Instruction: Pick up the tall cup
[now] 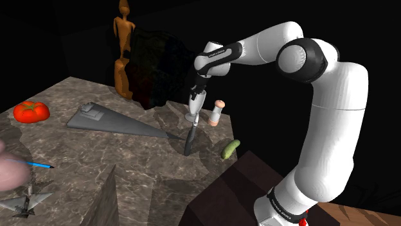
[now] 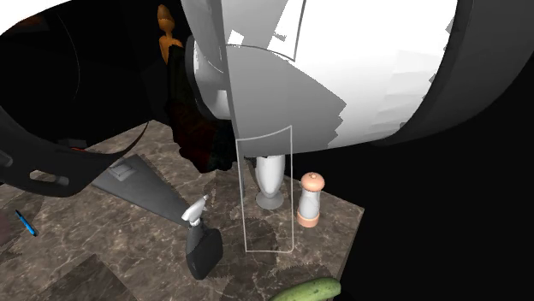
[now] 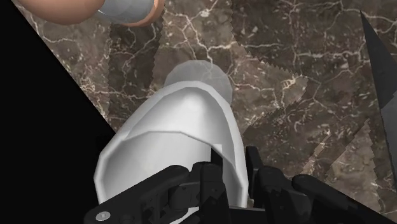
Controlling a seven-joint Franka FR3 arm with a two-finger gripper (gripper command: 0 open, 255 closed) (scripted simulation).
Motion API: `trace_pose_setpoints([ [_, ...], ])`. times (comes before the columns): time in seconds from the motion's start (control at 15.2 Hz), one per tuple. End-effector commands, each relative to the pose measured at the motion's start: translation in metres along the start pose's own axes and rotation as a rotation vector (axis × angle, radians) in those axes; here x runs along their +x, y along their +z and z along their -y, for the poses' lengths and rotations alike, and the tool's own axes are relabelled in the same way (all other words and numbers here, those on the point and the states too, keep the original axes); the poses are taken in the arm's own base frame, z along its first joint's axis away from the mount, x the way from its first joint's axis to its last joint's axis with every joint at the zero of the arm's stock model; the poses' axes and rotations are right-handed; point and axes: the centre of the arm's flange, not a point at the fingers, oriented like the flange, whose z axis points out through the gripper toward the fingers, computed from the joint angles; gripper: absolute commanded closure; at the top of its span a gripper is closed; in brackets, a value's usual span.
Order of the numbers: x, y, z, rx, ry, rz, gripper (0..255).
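The tall cup (image 1: 195,106) is a pale grey-white goblet with a round foot. It stands upright on the dark marble table (image 1: 96,154), near the far edge. My black gripper (image 1: 198,86) comes down on it from above. In the wrist view the gripper (image 3: 230,175) is shut on the tall cup (image 3: 172,127), with one finger inside the rim and one outside, clasping the wall. In the second exterior view the tall cup (image 2: 270,176) rests with its foot on the marble, and the near arm hides its top.
A peach-coloured shaker (image 1: 216,113) stands close beside the cup. A dark spray bottle with a white head and a green cucumber (image 1: 230,149) lie nearer the stand. A grey wedge-shaped model (image 1: 115,121), a red tomato (image 1: 31,111) and a blue pen (image 1: 38,165) lie to the shoulder view's left.
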Motion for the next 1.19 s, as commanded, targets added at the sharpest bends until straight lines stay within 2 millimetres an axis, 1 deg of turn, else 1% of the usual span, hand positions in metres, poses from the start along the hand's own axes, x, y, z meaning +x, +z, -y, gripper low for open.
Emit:
trace_pose_setpoints([
  [0.0,-0.001,0.001,-0.001,-0.001,0.001,0.000,255],
  [0.99,0.007,-0.078,0.000,-0.001,0.001,0.000,255],
  [1.12,0.007,-0.079,0.000,-0.001,0.001,0.000,255],
])
